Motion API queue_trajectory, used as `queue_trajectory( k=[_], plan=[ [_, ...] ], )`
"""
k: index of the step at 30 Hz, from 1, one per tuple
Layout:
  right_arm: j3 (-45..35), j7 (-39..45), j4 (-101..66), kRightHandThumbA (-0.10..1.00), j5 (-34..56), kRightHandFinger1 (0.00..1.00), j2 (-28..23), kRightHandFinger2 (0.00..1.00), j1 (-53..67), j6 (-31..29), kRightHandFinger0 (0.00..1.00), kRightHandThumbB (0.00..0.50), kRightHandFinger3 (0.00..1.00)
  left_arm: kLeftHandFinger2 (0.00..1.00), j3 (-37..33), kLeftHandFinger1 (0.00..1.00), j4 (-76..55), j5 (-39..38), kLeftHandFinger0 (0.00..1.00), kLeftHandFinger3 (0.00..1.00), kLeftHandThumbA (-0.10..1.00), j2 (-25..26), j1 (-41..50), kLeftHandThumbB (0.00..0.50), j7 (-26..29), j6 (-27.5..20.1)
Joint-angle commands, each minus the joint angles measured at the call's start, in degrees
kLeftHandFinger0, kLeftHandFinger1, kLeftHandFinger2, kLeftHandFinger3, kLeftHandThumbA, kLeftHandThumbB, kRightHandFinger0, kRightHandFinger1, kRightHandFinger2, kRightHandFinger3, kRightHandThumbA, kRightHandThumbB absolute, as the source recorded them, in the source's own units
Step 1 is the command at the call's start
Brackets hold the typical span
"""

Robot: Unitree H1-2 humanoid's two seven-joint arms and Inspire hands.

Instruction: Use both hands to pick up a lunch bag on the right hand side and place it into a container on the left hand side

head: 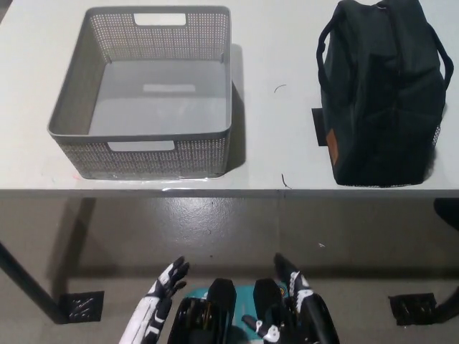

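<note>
A lab-like room: plain white table point(272, 122) on concrete floor point(237, 229).

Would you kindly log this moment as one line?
bag: table right | basket: left, empty | left hand: low, open | right hand: low, open

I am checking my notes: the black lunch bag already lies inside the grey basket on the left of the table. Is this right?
Not quite. In the head view the black lunch bag stands on the table to the right, apart from the grey basket, which holds nothing.

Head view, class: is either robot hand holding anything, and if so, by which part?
Nothing is held. The left robot hand and right robot hand hang open below the table; the lunch bag sits untouched.
</note>
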Motion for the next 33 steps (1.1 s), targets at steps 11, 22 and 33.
queue_trajectory(
  k=[11, 22, 33],
  plan=[
    [-7.1, -1.8, -22.5, 1.0, 2.3, 1.0, -2.2, 1.0, 2.9, -4.6, 1.0, 0.206, 1.0, 1.0, -8.9, 1.0, -24.3, -1.4, 1.0, 1.0, 1.0, 2.3, -6.4, 0.284, -9.7, 9.5],
    [-17.2, -3.0, -32.7, 1.0, 5.1, 1.0, -3.0, 1.0, -2.4, -1.4, 1.0, 0.157, 1.0, 1.0, -7.7, 1.0, -24.4, 1.9, 1.0, 1.0, 1.0, -1.9, -30.5, 0.354, -11.1, 22.3],
    [-28.0, -4.5, -32.9, 1.0, 8.1, 1.0, -7.1, 1.0, -11.4, 5.5, 1.0, 0.167, 1.0, 1.0, -4.5, 1.0, -10.4, 4.3, 1.0, 1.0, 1.0, -9.8, -49.6, 0.415, -7.8, 30.2]
  ],
)
